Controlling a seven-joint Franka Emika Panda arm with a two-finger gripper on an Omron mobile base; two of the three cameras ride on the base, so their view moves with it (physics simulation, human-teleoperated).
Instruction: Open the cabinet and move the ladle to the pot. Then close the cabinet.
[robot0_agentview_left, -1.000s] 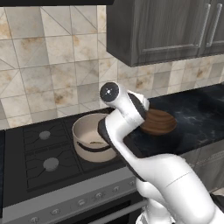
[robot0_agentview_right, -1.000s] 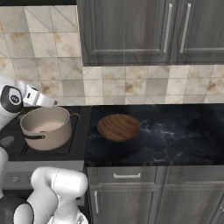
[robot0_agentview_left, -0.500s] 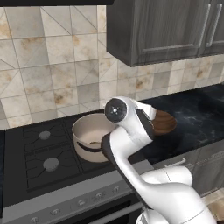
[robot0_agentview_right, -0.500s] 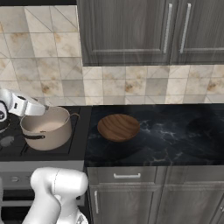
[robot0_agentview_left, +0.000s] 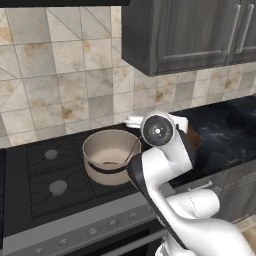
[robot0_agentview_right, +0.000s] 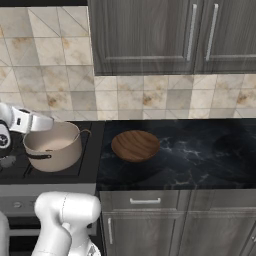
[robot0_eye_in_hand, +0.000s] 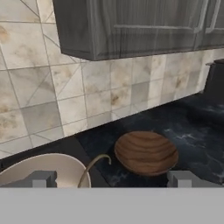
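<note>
My gripper (robot0_eye_in_hand: 111, 178) stands spread wide, holding nothing, just above the pot (robot0_agentview_left: 111, 155), where the ladle (robot0_eye_in_hand: 92, 167) already rests. The cabinet (robot0_agentview_right: 170, 35) lies up and to my right (both doors appear shut), its bar handles (robot0_agentview_right: 191, 33) running vertical.

Both base views look down over the pot (robot0_agentview_left: 111, 155) and cabinet (robot0_agentview_right: 165, 35); the hand view faces them low and close.

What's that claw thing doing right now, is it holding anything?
Gripper: open, fingers spread wide, holding nothing.
</note>
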